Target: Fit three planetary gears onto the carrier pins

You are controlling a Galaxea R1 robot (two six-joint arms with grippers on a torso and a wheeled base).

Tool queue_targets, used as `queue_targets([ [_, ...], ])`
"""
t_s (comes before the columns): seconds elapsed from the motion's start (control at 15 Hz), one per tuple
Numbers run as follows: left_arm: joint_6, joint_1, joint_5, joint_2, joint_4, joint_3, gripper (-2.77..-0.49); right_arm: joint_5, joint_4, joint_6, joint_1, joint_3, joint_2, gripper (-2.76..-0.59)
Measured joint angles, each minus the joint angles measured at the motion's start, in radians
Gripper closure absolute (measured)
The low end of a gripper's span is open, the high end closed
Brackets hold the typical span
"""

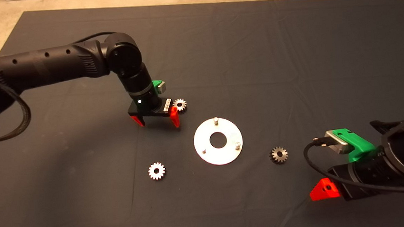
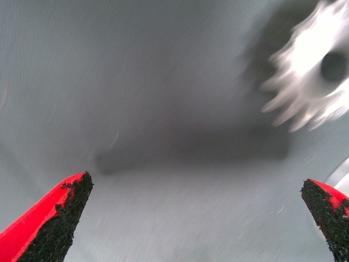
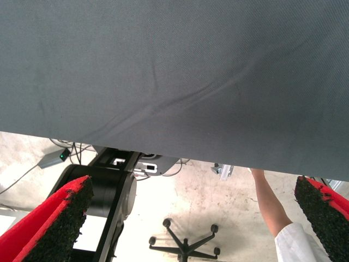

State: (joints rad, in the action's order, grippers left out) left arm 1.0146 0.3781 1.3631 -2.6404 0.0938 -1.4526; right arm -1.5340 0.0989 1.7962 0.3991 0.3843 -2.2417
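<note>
1. Left gripper (image 1: 159, 122) spread wide, empty, above dark mat (image 1: 289, 52) mid-area, just beside small silver toothed metal gear (image 1: 180, 104).
2. Shiny round plate (image 1: 208, 155) mat-centre, its three pins (image 1: 215, 120) bare; other gears (image 1: 156, 171) lie either side.
3. Step: first pickup; next, centre fingers over gear, descend, pinch.
4. Right gripper (image 3: 191, 218) parked at mat's near-right edge, spread.

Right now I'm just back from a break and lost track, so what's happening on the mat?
The left gripper is open, hanging low over the mat right beside the far gear and holding nothing. All three carrier pins on the round plate are bare. The other two gears, the near-left gear and the right-hand gear, lie flat on the mat either side of the plate. The right gripper waits open at the mat's lower right edge.
</note>
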Motion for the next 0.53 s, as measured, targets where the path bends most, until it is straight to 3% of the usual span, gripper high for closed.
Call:
queue_targets([
  [0.13,-0.044,0.013,-0.002,-0.044,-0.002,-0.043,-2.77,0.0,0.0,0.0,0.0,0.0,0.0,-2.75],
  [0.4,-0.099,0.077,0.0,-0.094,-0.004,-0.096,-2.77,0.0,0.0,0.0,0.0,0.0,0.0,-2.75],
  [0.53,-0.12,0.08,0.02,-0.111,-0.008,-0.131,-2.77,0.0,0.0,0.0,0.0,0.0,0.0,-2.75],
])
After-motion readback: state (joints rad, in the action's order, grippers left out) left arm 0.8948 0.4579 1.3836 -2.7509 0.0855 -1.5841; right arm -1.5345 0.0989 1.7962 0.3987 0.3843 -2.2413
